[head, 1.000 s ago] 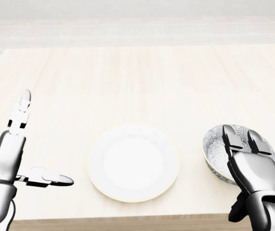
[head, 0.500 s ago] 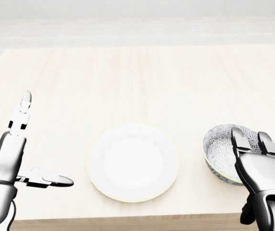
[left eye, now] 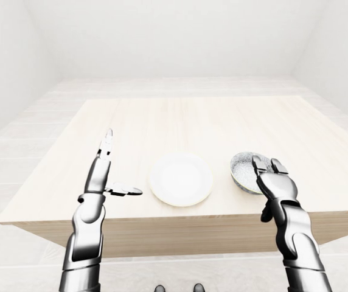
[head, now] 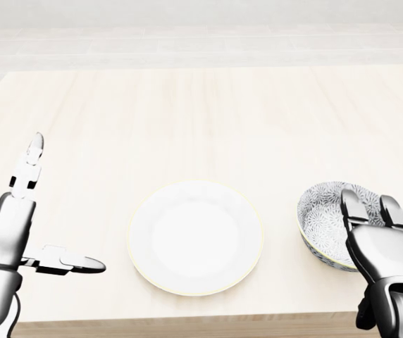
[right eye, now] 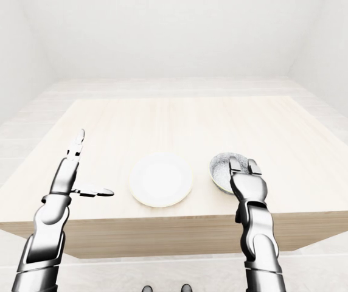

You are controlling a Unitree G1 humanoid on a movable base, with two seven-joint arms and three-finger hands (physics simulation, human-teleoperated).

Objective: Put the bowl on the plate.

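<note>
Chrome right hand: lower right of the head view, two fingers laid over the near rim of the bowl and reaching inside; thumb outside the bowl, but whether it actually grips the rim cannot be told.
Bowl: blue-grey patterned inside, sits upright on the table, its near-right part hidden behind the hand.
Plate: plain white, flat on the table just left of the bowl, a narrow strip of wood between them; nothing on it.
Left hand: released, well apart from the plate on the left; one finger points up the view, another juts sideways toward the plate, touching nothing.
Table: pale wood, light grain; plate and bowl both lie close to its near edge.
Room: white walls, pale tiled floor beyond the far edge of the table.
Head view only: close look down at the bowl's pattern and the fingers on its rim; near edge of the table at the bottom.
Eye views only: whole tabletop, its front face, both forearms down to the elbows, and two dark foot tips at the bottom of the left-eye view.
</note>
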